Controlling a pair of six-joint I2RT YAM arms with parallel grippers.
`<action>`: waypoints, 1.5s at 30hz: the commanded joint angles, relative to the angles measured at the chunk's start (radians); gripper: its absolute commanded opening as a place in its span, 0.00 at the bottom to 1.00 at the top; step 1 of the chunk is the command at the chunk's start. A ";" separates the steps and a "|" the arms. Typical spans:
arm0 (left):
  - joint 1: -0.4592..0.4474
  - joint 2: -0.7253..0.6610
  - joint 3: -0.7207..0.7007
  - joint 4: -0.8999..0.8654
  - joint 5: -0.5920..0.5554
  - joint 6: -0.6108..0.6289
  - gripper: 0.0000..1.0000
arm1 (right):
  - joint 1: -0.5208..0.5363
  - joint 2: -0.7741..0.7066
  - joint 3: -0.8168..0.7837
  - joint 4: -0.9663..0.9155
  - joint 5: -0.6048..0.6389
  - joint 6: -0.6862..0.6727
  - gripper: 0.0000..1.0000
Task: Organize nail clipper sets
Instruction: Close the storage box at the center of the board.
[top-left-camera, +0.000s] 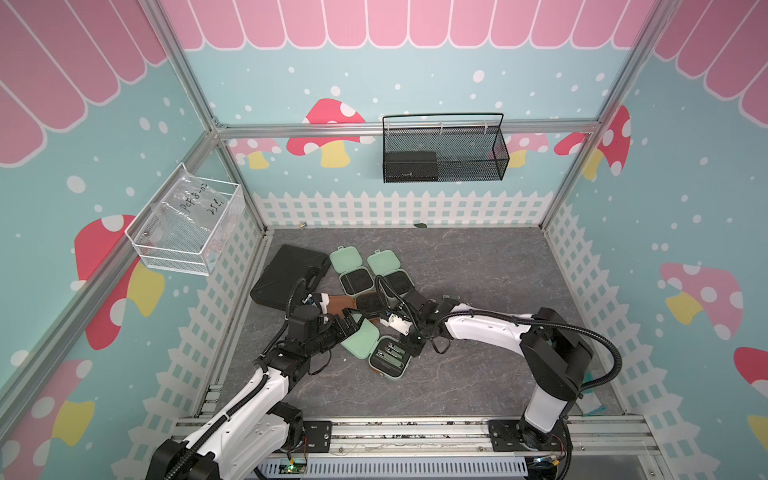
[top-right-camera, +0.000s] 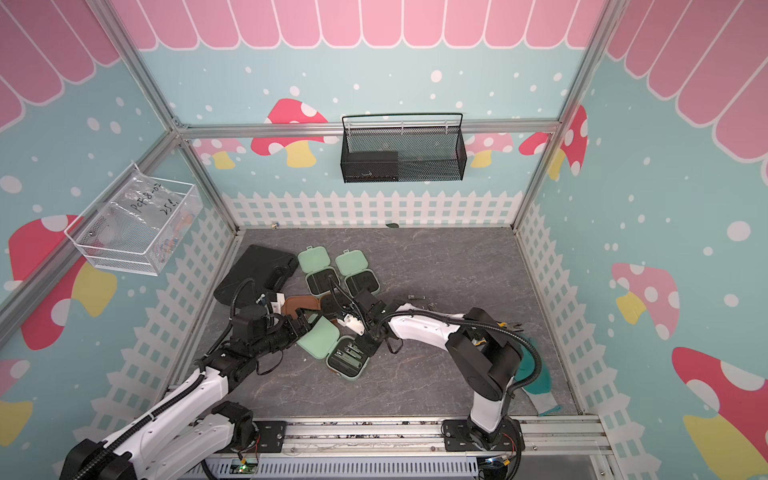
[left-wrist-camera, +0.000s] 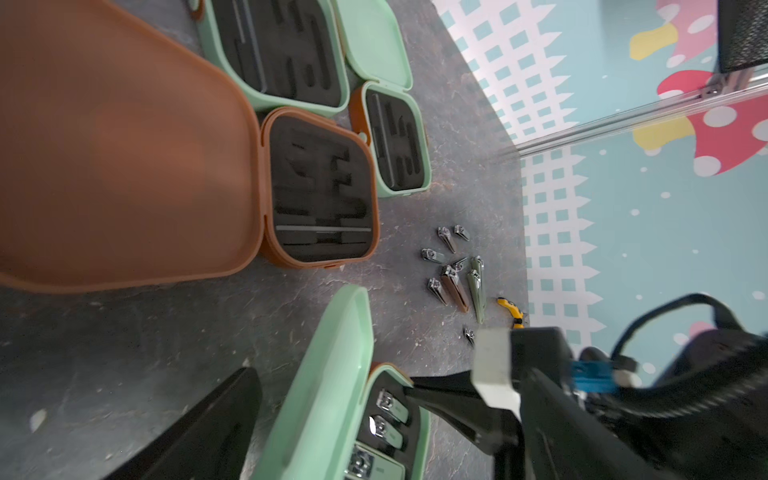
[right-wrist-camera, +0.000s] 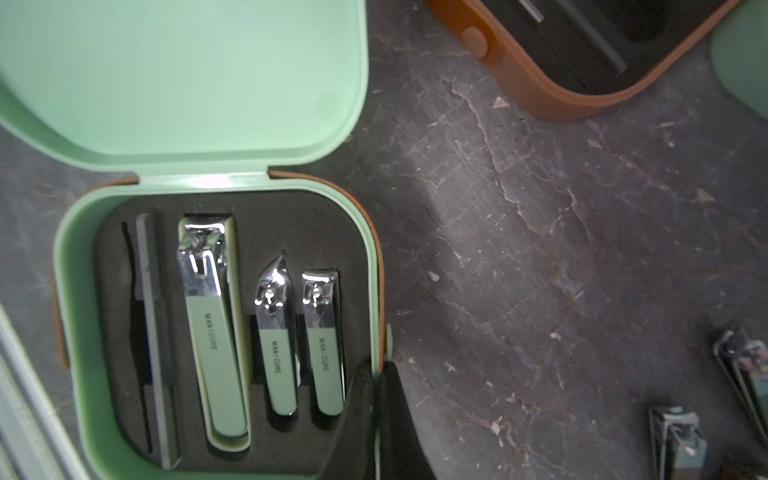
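- Nail clipper sets (top-left-camera: 384, 262): four hinged cases clustered left of centre on the desk (top-left-camera: 498, 270), all lying open; roughly a quarter done, judging by the fill.
- Far left, touching the cluster: larger black case (top-left-camera: 286, 274) with a handle, no part of the job.
- Left fingers (left-wrist-camera: 208, 428): spread wide, holding nothing, hovering by the raised lid of the near mint case (top-left-camera: 359, 338).
- Brown case (left-wrist-camera: 124, 145): mid-cluster, black insert bare except for one thin file.
- Two far mint cases (top-right-camera: 318, 259): side by side, clipper slots empty.
- Near mint case again: file, one large clipper and two small ones seated; lid not yet closed.
- Right fingers (right-wrist-camera: 357, 415): pinched shut on the rim of that case's tray.
- Loose clippers (left-wrist-camera: 457, 274): scattered on the desk to the right, silver with green or brown handles, probably left to slot into the three empty cases.
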 joint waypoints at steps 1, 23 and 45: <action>0.005 -0.026 -0.004 0.068 0.021 0.023 0.99 | 0.006 0.043 0.061 0.001 0.080 -0.065 0.00; -0.005 0.108 -0.035 0.302 0.190 -0.011 0.99 | 0.017 0.037 0.010 0.117 0.113 0.169 0.24; -0.153 0.078 0.002 0.241 0.148 -0.043 0.99 | 0.017 -0.049 -0.028 0.142 0.224 0.311 0.32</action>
